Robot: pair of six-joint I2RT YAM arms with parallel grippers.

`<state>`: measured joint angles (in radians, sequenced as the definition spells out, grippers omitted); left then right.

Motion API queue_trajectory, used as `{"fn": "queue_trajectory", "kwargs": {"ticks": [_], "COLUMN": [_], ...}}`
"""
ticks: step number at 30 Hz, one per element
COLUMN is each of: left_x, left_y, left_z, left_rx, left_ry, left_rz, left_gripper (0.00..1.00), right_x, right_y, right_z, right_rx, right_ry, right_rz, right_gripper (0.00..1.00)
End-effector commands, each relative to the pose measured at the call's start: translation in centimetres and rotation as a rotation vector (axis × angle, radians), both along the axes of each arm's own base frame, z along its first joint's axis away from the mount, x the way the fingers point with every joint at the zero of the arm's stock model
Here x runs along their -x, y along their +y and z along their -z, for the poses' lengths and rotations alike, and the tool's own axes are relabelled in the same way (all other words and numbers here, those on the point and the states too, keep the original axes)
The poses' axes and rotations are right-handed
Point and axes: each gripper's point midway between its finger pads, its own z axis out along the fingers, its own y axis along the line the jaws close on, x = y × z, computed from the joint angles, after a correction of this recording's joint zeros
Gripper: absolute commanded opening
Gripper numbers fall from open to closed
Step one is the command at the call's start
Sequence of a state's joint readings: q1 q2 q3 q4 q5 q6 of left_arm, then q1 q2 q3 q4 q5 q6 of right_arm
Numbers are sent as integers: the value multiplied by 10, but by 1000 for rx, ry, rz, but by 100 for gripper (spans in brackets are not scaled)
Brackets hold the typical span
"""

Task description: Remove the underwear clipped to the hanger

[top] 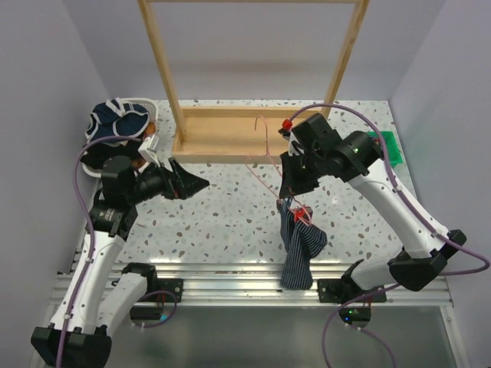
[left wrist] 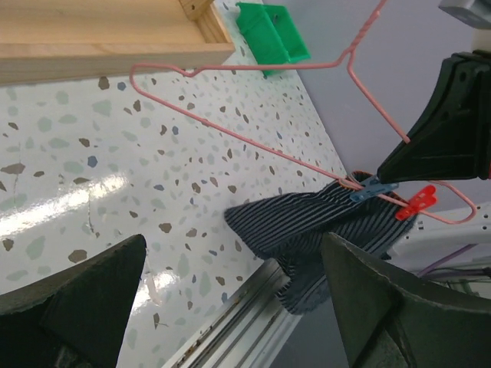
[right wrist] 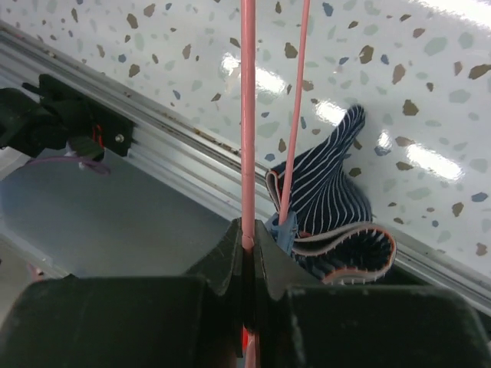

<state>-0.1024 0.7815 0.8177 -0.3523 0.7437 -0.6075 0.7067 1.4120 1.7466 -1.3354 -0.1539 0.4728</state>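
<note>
The underwear (top: 298,245) hung just below the right pincer (top: 290,182). It was limp, soft cloth, dark navy with thin pale pinstripes and a light-edged waistband, and its lower end was at the ribbed metal rail (top: 230,280). A small blue clip (left wrist: 372,189) pinned it to the hanger (right wrist: 247,115), a thin pink wire bent into a triangle with a twisted neck. 1 red clip (left wrist: 418,203) sat just beside the blue one. The right pincer was closed tight on that wire. The left pincer (left wrist: 234,257), well off to the side, gaped wide with nothing in it. Beyond both pincers stood a pale wooden frame (top: 230,130) on the speckled table (top: 222,199).
</note>
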Motion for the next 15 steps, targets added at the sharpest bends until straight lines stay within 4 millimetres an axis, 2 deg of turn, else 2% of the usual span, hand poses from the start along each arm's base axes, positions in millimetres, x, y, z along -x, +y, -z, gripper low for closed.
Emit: {"fn": "queue_trajectory", "kwargs": {"ticks": [1,2,3,4,5,8,11,12,14,15], "left_x": [6,5,-2,3,-5,-12,-19,-21,-22,-21], "left_y": [-23,-34,-33,-46,-49,-61,-69,-73,-87,-92], "left_z": [-27,-23,-21,-19,-13,-12,-11,-16,-20,-21], "left_rx": [12,-4,-6,-10,-25,-37,-41,-30,-20,-23], "left_ry": [-72,-48,-34,-23,4,14,23,9,-13,-21], "left_rz": [63,69,46,84,52,35,27,32,70,84], "left_gripper": [100,100,100,100,100,100,100,100,100,100], "right_x": [5,8,6,6,2,-1,2,6,2,5], "right_y": [21,23,25,24,20,19,25,27,33,37], "right_z": [-27,-25,-24,-23,-22,-24,-20,-14,-22,-14], "right_rx": [-196,-219,-225,-224,-208,-234,-261,-270,-349,-368], "right_ry": [-24,-14,-9,-11,-35,-72,-53,-35,-75,-52], "right_rz": [30,37,50,64,86,103,86,75,87,86], "right_gripper": [0,0,0,0,0,0,0,0,0,0]}}
